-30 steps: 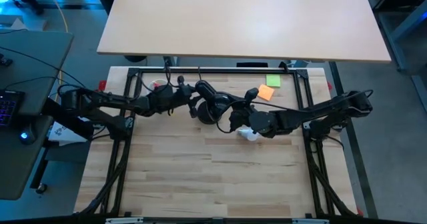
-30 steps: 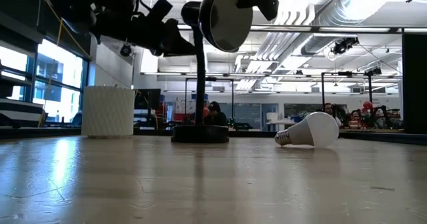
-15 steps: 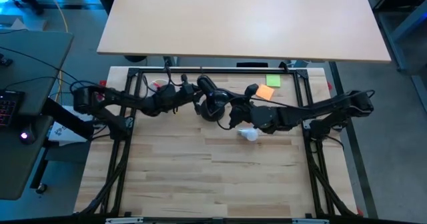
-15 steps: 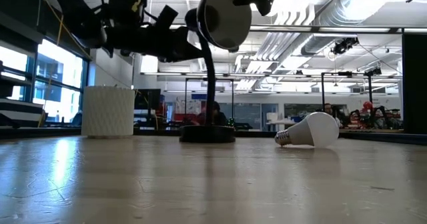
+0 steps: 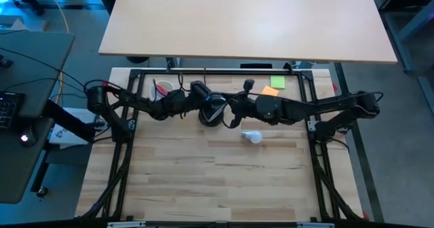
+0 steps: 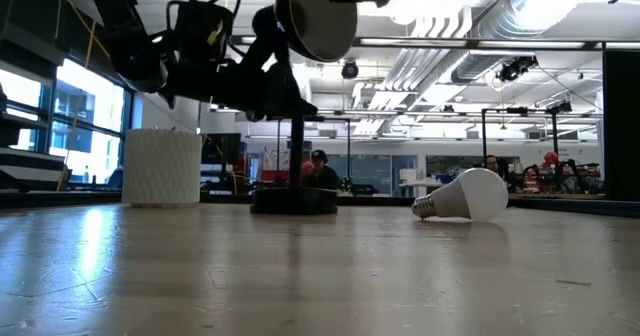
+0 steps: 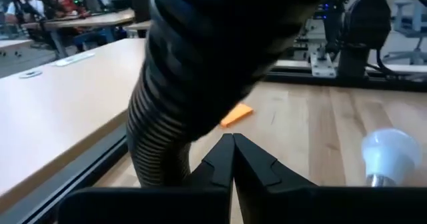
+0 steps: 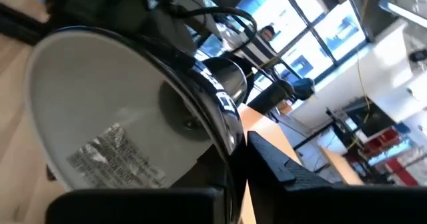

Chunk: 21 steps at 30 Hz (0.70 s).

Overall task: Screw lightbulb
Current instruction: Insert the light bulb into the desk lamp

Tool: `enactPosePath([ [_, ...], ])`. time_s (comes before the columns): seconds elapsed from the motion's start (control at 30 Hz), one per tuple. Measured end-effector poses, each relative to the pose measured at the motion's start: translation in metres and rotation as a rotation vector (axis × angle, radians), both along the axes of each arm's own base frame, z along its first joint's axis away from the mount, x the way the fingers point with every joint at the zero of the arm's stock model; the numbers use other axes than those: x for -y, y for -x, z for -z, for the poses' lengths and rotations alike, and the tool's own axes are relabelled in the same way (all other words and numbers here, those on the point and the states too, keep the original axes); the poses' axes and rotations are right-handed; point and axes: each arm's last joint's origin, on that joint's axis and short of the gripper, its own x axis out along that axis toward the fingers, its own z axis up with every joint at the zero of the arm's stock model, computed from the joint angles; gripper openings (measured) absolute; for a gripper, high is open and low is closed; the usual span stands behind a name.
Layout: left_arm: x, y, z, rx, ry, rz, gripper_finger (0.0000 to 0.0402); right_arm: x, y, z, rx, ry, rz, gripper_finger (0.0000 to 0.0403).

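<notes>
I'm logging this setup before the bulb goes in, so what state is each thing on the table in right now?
lightbulb: lying on its side on the table, untouched, not in the lamp.
desk lamp: base on the table, neck upright, shade raised with no bulb in it.
left gripper: shut, beside the lamp's ribbed neck.
right gripper: shut on the shade's rim.
white cup: upright, at the table's back.

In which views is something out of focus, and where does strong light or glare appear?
Left wrist view: the black lamp neck covers the upper middle of the frame and is blurred; the lightbulb behind is soft too. Right wrist view: bright windows glare behind the lamp shade, whose label stays unreadable. Low view: ceiling lights wash out behind the shade; the near table is soft.
</notes>
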Motion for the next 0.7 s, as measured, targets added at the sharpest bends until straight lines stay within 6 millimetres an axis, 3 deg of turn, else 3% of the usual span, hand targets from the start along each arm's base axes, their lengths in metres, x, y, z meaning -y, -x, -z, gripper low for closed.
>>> enactPosePath([
  [0.2,0.011,0.000,-0.007,-0.010,0.008,0.002,0.0000,0.002,0.005,0.001,-0.004,0.012,0.160,0.0020],
  [0.4,0.029,0.011,-0.023,-0.123,-0.022,0.007,0.0005,0.005,0.017,0.001,-0.023,-0.096,0.219,0.0018],
  [0.7,0.037,0.036,-0.059,-0.138,-0.073,0.036,0.0116,0.012,0.021,0.004,-0.037,-0.145,0.264,0.0018],
])
